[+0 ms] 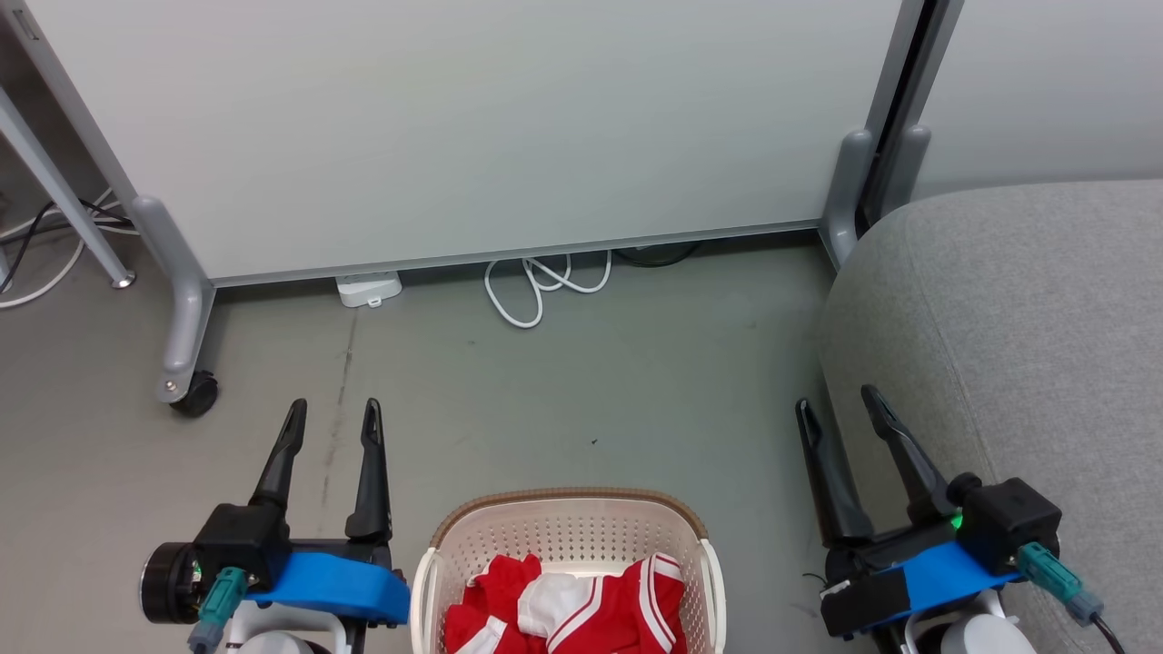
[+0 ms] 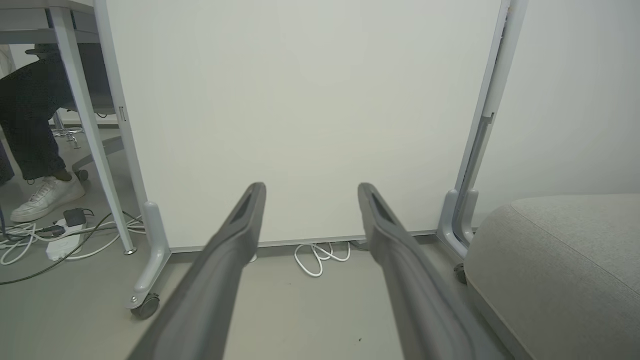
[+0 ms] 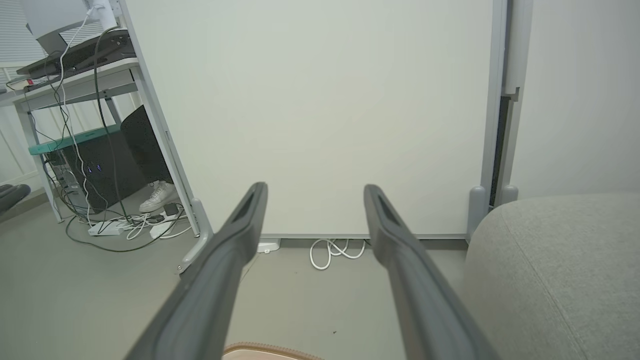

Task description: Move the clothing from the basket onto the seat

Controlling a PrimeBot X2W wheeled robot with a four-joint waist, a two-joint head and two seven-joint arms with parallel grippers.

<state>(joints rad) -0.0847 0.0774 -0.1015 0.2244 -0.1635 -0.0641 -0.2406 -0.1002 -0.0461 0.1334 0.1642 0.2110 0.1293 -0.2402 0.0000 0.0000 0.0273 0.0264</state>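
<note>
Red clothing [image 1: 581, 609] lies heaped in the basket [image 1: 563, 540] in the head view, untouched; the left gripper [image 1: 332, 413] and right gripper [image 1: 836, 400] flank the basket, jaws spread and empty, likely poised to reach in. The seat [image 1: 1018, 318] stands right of the basket. Left wrist view: fingers [image 2: 235, 250] apart over floor [image 2: 300, 310]. Right wrist view: fingers [image 3: 230, 250] apart, the basket just below them

The left claw [image 1: 333, 406] has two long, dark, tapering fingers [image 2: 237, 235], each slotted near the tip; they rise from a black block [image 1: 241, 536]; under the block sits a blue bracket [image 1: 332, 586], with a teal plug [image 1: 218, 595] at the bracket's left end and a white forearm [image 1: 273, 640] below it; the right claw [image 1: 837, 400] matches, with a green light [image 1: 956, 521] above its bracket and a black cable [image 1: 1110, 638] trailing from its plug.
</note>
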